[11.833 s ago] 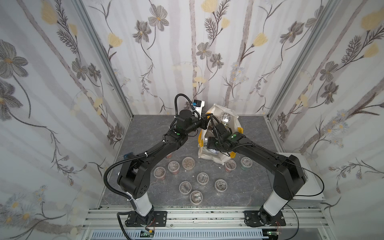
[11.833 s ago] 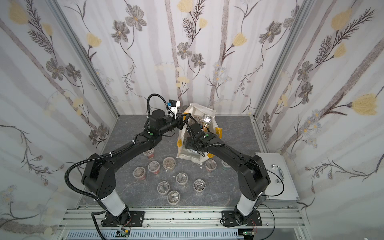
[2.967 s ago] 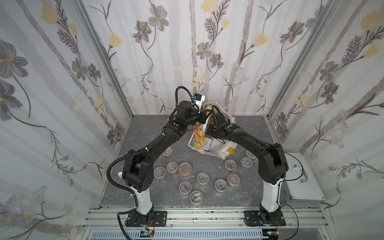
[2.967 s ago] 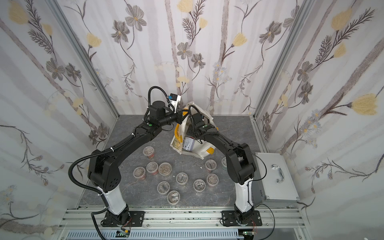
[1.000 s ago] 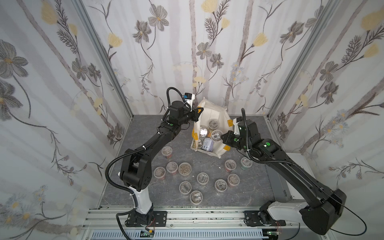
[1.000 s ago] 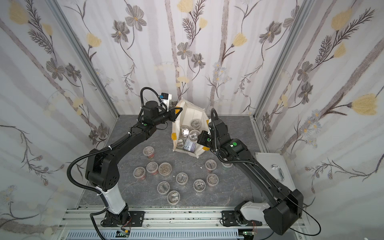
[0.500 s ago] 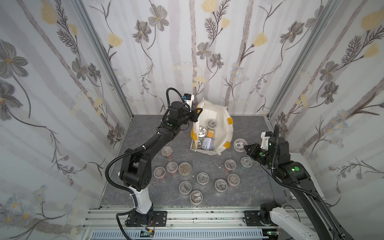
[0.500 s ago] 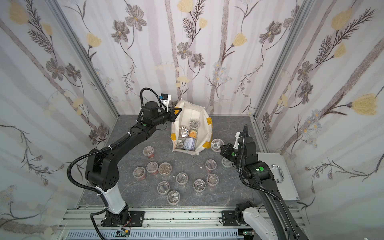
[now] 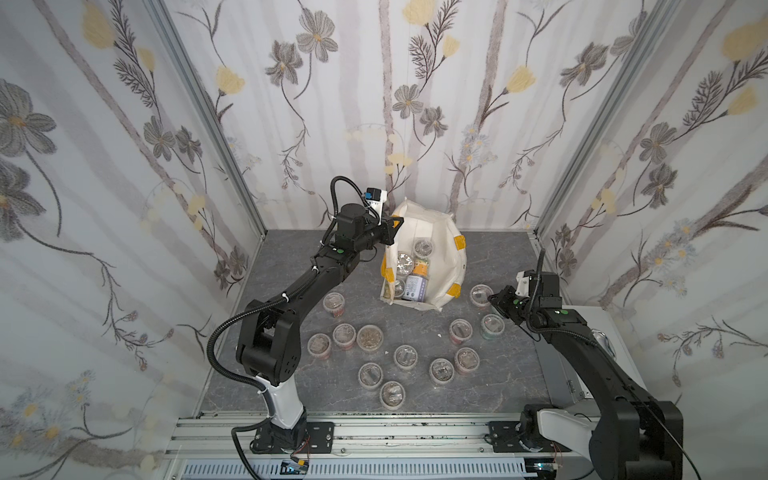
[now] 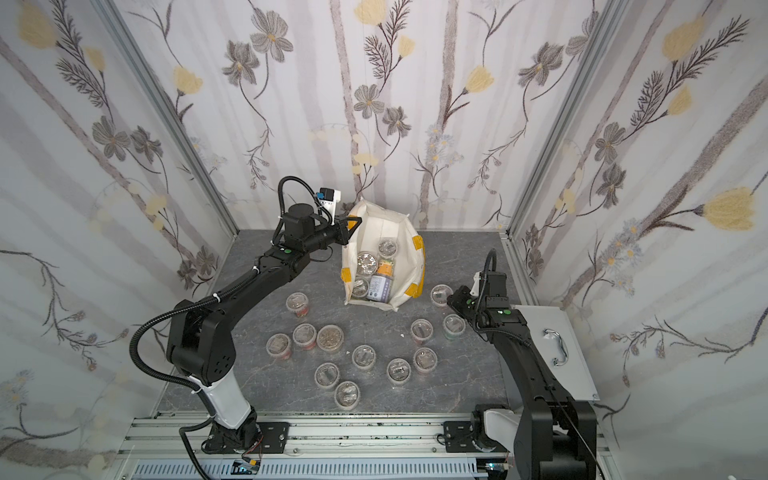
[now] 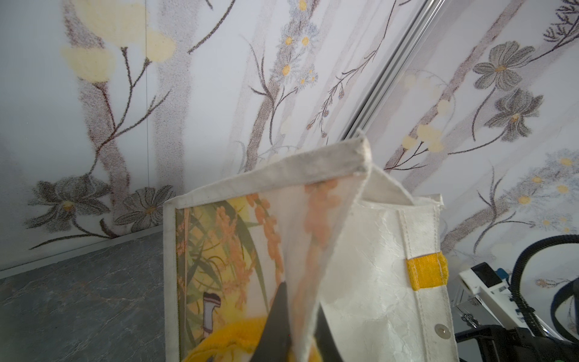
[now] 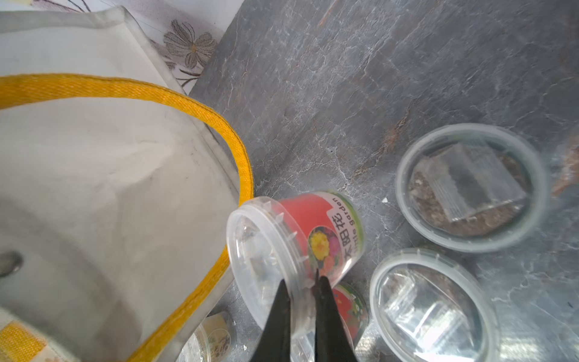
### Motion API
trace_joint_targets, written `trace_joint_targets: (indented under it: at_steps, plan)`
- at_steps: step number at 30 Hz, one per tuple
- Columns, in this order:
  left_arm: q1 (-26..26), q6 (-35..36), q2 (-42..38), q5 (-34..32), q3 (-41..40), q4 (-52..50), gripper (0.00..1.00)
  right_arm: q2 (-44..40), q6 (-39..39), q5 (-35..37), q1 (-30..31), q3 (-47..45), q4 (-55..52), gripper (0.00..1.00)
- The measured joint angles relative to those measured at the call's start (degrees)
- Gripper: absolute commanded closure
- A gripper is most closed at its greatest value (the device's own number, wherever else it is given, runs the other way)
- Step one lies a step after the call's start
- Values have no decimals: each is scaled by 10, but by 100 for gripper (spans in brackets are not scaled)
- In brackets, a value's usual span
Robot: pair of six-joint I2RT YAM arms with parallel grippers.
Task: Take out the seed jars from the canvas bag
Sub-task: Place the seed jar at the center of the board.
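while the cream-white canvas bag (image 9: pixel 446 266) with yellow handles stands open at the back of the grey marbled surface (image 9: pixel 291 266), its rim is pinched on the side nearest the left arm by the left gripper (image 9: pixel 390 226). in the left wrist view the black fingers (image 11: pixel 275 326) are seen pressed together on a fold of the cloth, with nothing else between them. several small round clear plastic seed jars (image 9: pixel 423 248) are seen lying inside the bag, beside a taller bottle (image 9: pixel 415 286) with a pale label. the right gripper (image 12: pixel 302 310) is clamped thinly on the lid rim of one red-banded jar (image 12: pixel 297 238), which is held tilted outside the bag, just beside the yellow handle (image 12: pixel 188 100). in both top views this jar is found to the right of the bag, near a yellow patch. other jars (image 9: pixel 405 356) are set upright on the surface in front of the bag, two of them close to the held one. a silver metal case (image 10: pixel 552 332) is laid flat at the right edge, by the right arm.
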Motion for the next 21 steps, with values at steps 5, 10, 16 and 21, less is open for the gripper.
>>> trace_joint_targets:
  at_steps: [5,10,16,21]
  plan:
    - [0,0,-6,0,-3,-2,100,56,-10,-2,-2,2,27,98]
    - [0,0,-9,0,-13,-1,100,99,-18,0,-2,3,59,97]
    - [0,0,-16,-1,-21,0,100,145,-12,2,-2,14,78,75]
    - [0,0,-20,-1,-21,0,100,145,-12,15,-2,19,82,59]
